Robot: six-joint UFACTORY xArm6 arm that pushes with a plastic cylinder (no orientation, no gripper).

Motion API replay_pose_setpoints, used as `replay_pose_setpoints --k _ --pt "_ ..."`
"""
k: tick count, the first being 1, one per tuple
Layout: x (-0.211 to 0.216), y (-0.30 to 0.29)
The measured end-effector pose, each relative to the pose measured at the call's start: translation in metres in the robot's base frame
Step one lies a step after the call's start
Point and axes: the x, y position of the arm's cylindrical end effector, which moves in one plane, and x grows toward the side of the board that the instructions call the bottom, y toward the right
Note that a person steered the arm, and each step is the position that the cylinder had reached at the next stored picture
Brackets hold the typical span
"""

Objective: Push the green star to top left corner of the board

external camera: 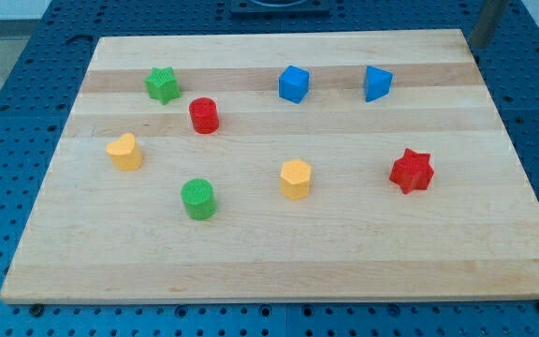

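Note:
The green star lies near the wooden board's top left part, a short way in from the left and top edges. A red cylinder stands just to its lower right. My tip shows as a grey rod at the board's top right corner, far to the right of the green star and touching no block.
A blue cube and a blue wedge-like block sit in the top row. A yellow block, a green cylinder, a yellow hexagon and a red star lie lower down.

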Motion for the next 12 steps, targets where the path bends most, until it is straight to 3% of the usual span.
replay_pose_setpoints --k 1,2,3,5,6,7,12 --pt "0.090 -0.004" --pt "0.120 -0.049" --pt "0.109 -0.093" --pt "0.054 -0.096" --pt "0.054 -0.107" --pt "0.082 -0.123" --pt "0.089 -0.397"
